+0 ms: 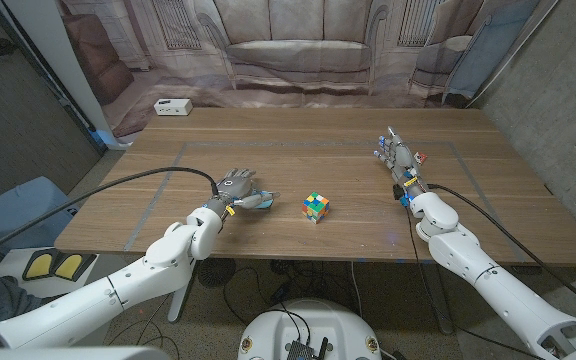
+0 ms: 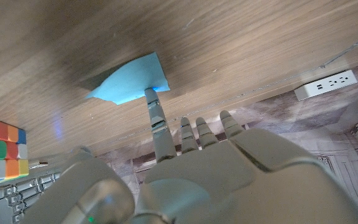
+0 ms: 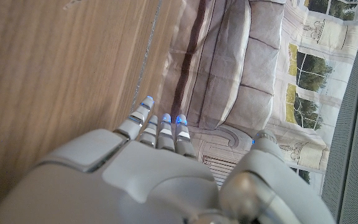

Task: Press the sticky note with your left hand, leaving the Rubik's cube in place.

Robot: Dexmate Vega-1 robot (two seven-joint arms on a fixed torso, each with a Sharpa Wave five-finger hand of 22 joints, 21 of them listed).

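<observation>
Left hand [image 1: 234, 187] down on the blue note [image 1: 255, 201], one fingertip [image 2: 150, 94] touching the paper's edge, other fingers apart and holding nothing. Note on the table [image 1: 298, 150] just at 9 o'clock of the cube [image 1: 315, 207], near but apart. Right hand [image 1: 399, 160] out at 2 o'clock of the cube, well apart, fingers together and straight, gripping nothing. White power strip [image 1: 171, 107] far at 11 o'clock.

Even, soft light covers the tabletop [image 1: 298, 150] in the head view, with faint shadows and no harsh glare; straight edges bow near the corners. In the left wrist view the robot hand [image 2: 185, 180] is blurred up close, and a dark shadow lies beside the sticky note [image 2: 129, 81].
</observation>
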